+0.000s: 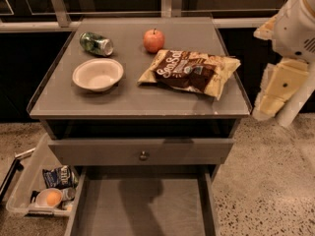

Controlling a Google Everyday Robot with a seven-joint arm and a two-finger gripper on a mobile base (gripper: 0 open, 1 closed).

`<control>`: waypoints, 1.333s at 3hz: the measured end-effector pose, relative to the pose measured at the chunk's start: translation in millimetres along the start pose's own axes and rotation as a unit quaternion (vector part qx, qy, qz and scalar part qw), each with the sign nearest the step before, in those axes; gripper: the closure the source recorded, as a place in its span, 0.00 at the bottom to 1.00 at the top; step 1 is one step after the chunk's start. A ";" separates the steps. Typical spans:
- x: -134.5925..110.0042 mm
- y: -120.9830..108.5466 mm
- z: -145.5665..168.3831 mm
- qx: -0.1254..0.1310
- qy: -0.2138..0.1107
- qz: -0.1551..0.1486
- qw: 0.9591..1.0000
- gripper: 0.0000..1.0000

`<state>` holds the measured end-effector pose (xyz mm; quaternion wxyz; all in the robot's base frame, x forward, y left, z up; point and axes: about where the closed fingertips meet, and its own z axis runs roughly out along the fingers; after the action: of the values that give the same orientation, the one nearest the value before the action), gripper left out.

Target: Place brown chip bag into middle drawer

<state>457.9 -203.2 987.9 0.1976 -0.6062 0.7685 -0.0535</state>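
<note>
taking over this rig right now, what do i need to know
Gripper: off the table's right edge, well above the tabletop, apart from the bag.
Chip bag: lying flat on the right half of the tabletop, just right of the apple.
Middle drawer: pulled open at the bottom of the view; the bag is not in it.
Done: drawer open.
Left: grasp the bag, lower it into the drawer, release.

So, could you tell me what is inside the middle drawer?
The middle drawer shows only bare floor; its rear hides under the knobbed drawer. The gripper hangs right of the table.
</note>
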 end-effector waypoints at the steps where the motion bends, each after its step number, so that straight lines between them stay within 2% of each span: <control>1: -20.1 -31.3 4.9 0.039 -0.048 -0.010 0.998 0.00; 2: -30.3 -61.9 13.9 0.064 -0.109 -0.012 0.992 0.00; 3: -40.9 -88.8 34.5 0.064 -0.173 -0.009 0.983 0.00; 4: -49.6 -90.2 46.2 0.065 -0.168 -0.009 0.983 0.00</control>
<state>566.3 -172.1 986.5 0.3630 -0.5993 0.7135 -0.0025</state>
